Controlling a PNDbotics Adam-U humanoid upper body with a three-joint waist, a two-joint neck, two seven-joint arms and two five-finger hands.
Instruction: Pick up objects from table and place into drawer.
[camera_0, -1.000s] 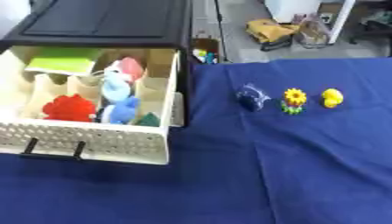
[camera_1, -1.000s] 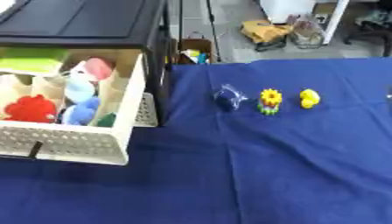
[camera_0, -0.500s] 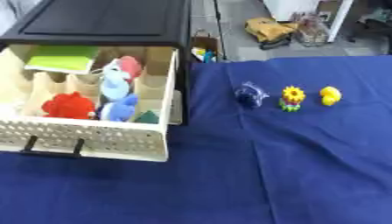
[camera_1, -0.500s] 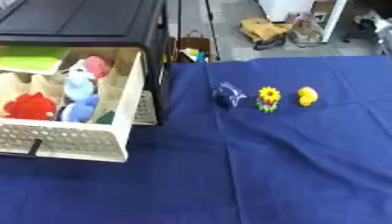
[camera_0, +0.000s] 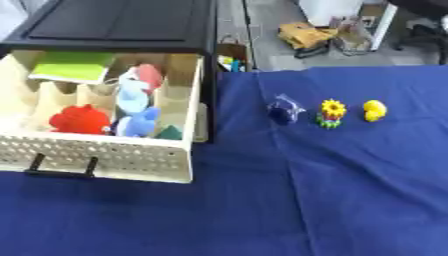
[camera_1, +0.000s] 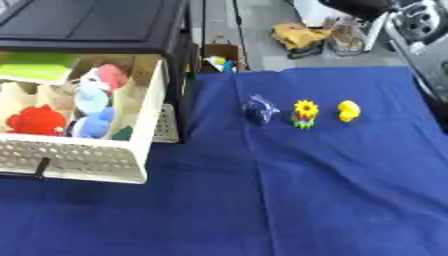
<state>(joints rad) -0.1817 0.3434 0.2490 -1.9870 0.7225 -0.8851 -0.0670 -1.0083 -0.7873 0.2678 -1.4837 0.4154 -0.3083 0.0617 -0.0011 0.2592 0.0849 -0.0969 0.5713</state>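
Three small toys stand in a row on the blue cloth: a dark blue toy (camera_0: 283, 110), a sunflower toy (camera_0: 332, 112) and a yellow duck (camera_0: 374, 110). To their left, the cream drawer (camera_0: 131, 159) is pulled out of its black cabinet (camera_0: 122, 22). It holds a red toy (camera_0: 79, 120), pale blue toys (camera_0: 133, 107), a pink toy and a green flat piece (camera_0: 74, 67). A silver and black part of my right arm (camera_1: 418, 27) shows at the upper right corner of the right eye view, well above the duck. My left hand is out of sight.
The blue cloth (camera_0: 350, 200) covers the table in front and to the right. Behind the table's far edge, on the floor, lie a yellow bag (camera_0: 306, 35) and a small open box (camera_0: 232, 52). The drawer's black handle (camera_0: 61, 167) sticks out toward me.
The right arm has come into the upper right corner of the right eye view. The toys and the drawer have not moved; the picture has shifted slightly.
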